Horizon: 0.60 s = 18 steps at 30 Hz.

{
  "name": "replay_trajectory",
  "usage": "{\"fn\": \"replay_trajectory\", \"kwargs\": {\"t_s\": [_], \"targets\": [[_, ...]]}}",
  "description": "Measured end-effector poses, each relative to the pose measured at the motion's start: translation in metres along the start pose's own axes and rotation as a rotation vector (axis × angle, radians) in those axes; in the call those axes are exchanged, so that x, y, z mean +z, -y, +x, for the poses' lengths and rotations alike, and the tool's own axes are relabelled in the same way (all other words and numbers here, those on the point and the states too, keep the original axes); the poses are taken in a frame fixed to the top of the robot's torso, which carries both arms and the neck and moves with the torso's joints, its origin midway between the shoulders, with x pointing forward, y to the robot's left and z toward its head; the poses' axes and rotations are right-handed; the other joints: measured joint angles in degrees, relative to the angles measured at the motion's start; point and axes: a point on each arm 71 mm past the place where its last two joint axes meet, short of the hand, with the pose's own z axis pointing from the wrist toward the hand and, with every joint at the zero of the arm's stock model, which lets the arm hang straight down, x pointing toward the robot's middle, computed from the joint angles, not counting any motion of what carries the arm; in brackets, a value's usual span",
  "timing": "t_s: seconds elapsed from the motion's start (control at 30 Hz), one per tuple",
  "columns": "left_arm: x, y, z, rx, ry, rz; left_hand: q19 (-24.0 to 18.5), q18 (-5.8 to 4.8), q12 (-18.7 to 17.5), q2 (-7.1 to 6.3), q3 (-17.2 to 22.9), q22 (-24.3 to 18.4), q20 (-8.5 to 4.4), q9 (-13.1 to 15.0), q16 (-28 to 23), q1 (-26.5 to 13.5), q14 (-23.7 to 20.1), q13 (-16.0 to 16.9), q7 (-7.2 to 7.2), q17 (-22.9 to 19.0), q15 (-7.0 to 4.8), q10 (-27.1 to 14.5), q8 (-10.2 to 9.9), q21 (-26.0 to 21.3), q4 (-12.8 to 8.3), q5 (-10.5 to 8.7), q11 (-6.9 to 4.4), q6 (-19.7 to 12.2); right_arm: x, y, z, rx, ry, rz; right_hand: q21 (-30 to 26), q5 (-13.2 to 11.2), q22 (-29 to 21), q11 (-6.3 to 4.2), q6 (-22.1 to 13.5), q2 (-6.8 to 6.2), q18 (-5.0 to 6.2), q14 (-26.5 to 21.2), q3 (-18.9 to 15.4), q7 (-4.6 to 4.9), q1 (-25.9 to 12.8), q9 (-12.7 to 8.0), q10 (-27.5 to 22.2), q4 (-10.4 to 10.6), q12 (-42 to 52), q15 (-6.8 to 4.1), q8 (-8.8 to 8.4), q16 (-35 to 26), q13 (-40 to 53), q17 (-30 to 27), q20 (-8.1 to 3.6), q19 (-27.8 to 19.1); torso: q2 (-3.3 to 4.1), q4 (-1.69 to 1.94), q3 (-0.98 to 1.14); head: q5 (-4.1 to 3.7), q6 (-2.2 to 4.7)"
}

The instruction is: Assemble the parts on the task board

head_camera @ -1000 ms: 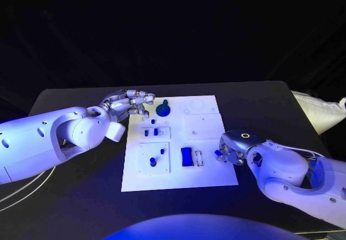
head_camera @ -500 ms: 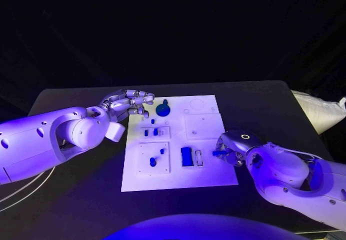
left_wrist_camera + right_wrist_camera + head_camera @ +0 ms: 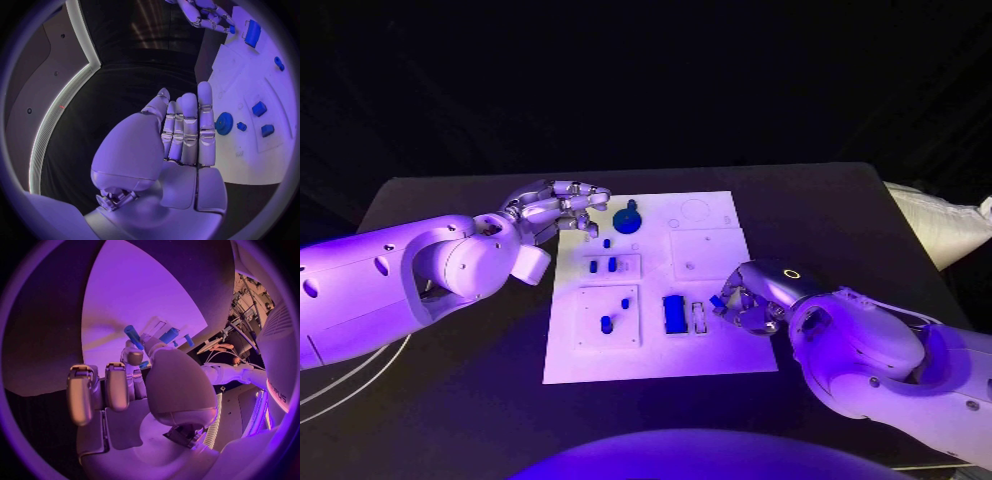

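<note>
- The task board (image 3: 711,360) is seen lying in the middle of the black table (image 3: 444,400), between the two arms.
- A small blue peg (image 3: 134,336) is pinched at the fingertips of the right hand (image 3: 750,303); in the right wrist view it is held tilted above the board, with the remaining fingers curled in beside it.
- In the head view, this hand is placed over the board's right edge, just beside the blue rectangular block (image 3: 674,313) and the narrow slot next to it.
- The left hand (image 3: 560,207) is held at the board's far left corner, with nothing in it; its fingers (image 3: 189,130) are seen straight and close together in the left wrist view.
- The blue gear (image 3: 627,220) stands on the board just beside the left hand's fingertips, apart from them.
- Two small blue pieces (image 3: 602,265) are seated side by side in an oblong recess nearer the robot than the gear.
</note>
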Motion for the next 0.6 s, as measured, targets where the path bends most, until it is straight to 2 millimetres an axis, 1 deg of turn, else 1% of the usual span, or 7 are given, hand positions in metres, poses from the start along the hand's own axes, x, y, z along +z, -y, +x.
{"fn": "replay_trajectory", "kwargs": {"t_s": [0.07,0.17,0.27,0.33,0.4,0.47,0.6], "targets": [[0.0,0.0,0.0,0.0,0.0,0.0,0.0,0.0,0.0,0.0,0.0,0.0,0.0,0.0,0.0,0.0,0.0,0.0,0.0,0.0,0.0,0.0,0.0,0.0,0.0,0.0,0.0,0.0,0.0,-0.002,0.0,0.025,0.004,0.0,0.2,0.0,0.0,0.05,0.2,-0.08,-0.49,0.0,0.0,0.01,-0.9,0.0,0.1,1.0,0.2,0.0,-0.09,0.0,0.2,0.1,0.0,0.0,0.02,0.01,-0.01,0.01,0.0],[0.0,0.0,0.001,0.0,-0.001,0.0,0.0,0.0,0.0,0.0,0.0,0.0,0.0,0.0,0.0,0.0,0.0,0.0,0.0,0.0,0.0,0.0,0.0,0.0,0.0,0.0,0.0,0.0,0.001,-0.003,0.0,0.058,-0.005,0.007,0.2,0.0,0.0,0.05,0.2,-0.25,-0.49,0.0,-0.1,0.0,-1.1,0.0,0.1,1.1,0.2,0.0,-0.09,0.0,0.3,0.1,0.0,0.0,0.04,0.01,-0.03,0.03,-0.02],[0.0,0.0,0.001,0.0,-0.002,0.0,0.0,0.0,0.0,0.0,0.0,0.0,0.0,0.0,0.0,0.0,0.0,0.0,0.0,0.0,0.0,0.0,0.0,0.0,0.0,0.0,0.0,0.0,0.003,-0.003,0.003,0.088,-0.027,0.02,0.2,0.9,0.0,0.05,0.2,-0.25,-0.49,0.0,0.3,0.0,-1.1,0.0,0.1,1.1,0.2,0.0,-0.09,0.0,0.4,0.1,0.0,0.0,0.06,0.03,-0.04,0.06,-0.08],[0.0,0.0,0.001,0.0,-0.003,0.0,0.0,0.0,0.0,0.0,0.0,0.0,0.0,0.0,0.0,0.0,0.0,0.0,0.0,0.0,0.0,0.0,0.0,0.0,0.0,0.0,0.0,0.0,0.005,-0.003,0.005,0.112,-0.048,0.032,0.2,0.9,0.0,0.06,0.2,-0.25,-0.49,0.0,0.4,0.0,-1.1,0.0,0.1,1.0,0.2,0.0,-0.09,0.2,0.4,0.1,0.0,0.0,0.06,0.05,-0.03,0.06,-0.11],[0.0,0.0,0.001,0.0,-0.004,0.0,0.0,0.0,0.0,0.0,0.0,0.0,0.0,0.0,0.0,0.0,0.0,0.0,0.0,0.0,0.0,0.0,0.0,0.0,0.0,0.0,0.0,0.0,0.006,-0.003,0.007,0.132,-0.068,0.042,0.2,1.5,0.0,0.06,0.2,-0.25,-0.49,0.0,0.4,0.0,-1.1,-0.1,0.1,1.0,0.2,0.0,-0.09,0.2,0.5,0.1,0.0,0.0,0.06,0.07,-0.06,0.06,-0.18],[0.0,0.0,0.001,0.0,-0.004,0.0,0.0,0.0,0.0,0.0,0.0,0.0,0.0,0.0,0.0,0.0,0.0,0.0,0.0,0.0,0.0,0.0,0.0,0.0,0.0,0.0,0.0,0.0,0.008,-0.003,0.009,0.149,-0.089,0.051,0.2,1.9,0.0,0.06,0.2,-0.74,-0.48,0.0,0.5,0.0,-1.6,0.0,0.1,1.2,0.5,0.0,-0.09,0.2,0.6,0.1,0.0,0.0,0.07,0.09,-0.06,0.1,-0.24],[0.0,0.0,0.002,0.0,-0.004,0.0,0.0,0.0,0.0,0.0,0.0,0.0,0.0,0.0,0.0,0.0,0.0,0.0,0.0,0.0,0.0,0.0,0.0,0.0,0.0,0.0,0.0,0.0,0.01,-0.003,0.012,0.169,-0.125,0.065,0.2,3.9,0.0,-0.15,0.4,-1.04,-0.49,0.0,-0.4,0.09,-3.1,0.2,0.3,2.3,0.5,0.0,-0.08,0.2,0.7,0.1,0.0,0.0,0.07,0.09,-0.05,0.17,-0.31]]}}
